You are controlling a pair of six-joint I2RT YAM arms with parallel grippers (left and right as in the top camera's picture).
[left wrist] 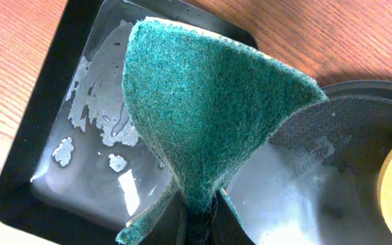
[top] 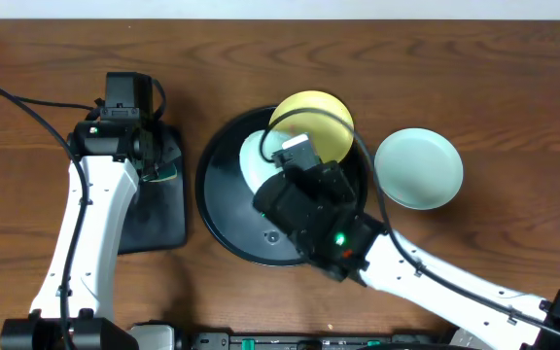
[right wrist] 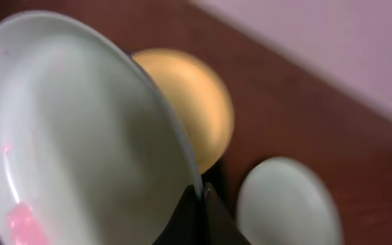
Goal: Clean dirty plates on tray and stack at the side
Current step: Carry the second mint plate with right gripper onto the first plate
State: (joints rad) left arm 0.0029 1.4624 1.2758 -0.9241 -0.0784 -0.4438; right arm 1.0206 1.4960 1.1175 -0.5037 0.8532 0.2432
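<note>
Fuzzy green pad (left wrist: 203, 102) clamped in left claw (left wrist: 199, 228), glossy mint plate (right wrist: 73, 129) clamped in right claw (right wrist: 200, 204)

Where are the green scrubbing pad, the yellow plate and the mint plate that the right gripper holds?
green scrubbing pad (left wrist: 203, 116), left wrist view, middle of its face
yellow plate (top: 319, 119), overhead view, bare middle
held mint plate (right wrist: 80, 116), right wrist view, inner face

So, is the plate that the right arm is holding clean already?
No, the mint-green plate pinched in the right end effector shows pink smears near its lower edge.
</note>
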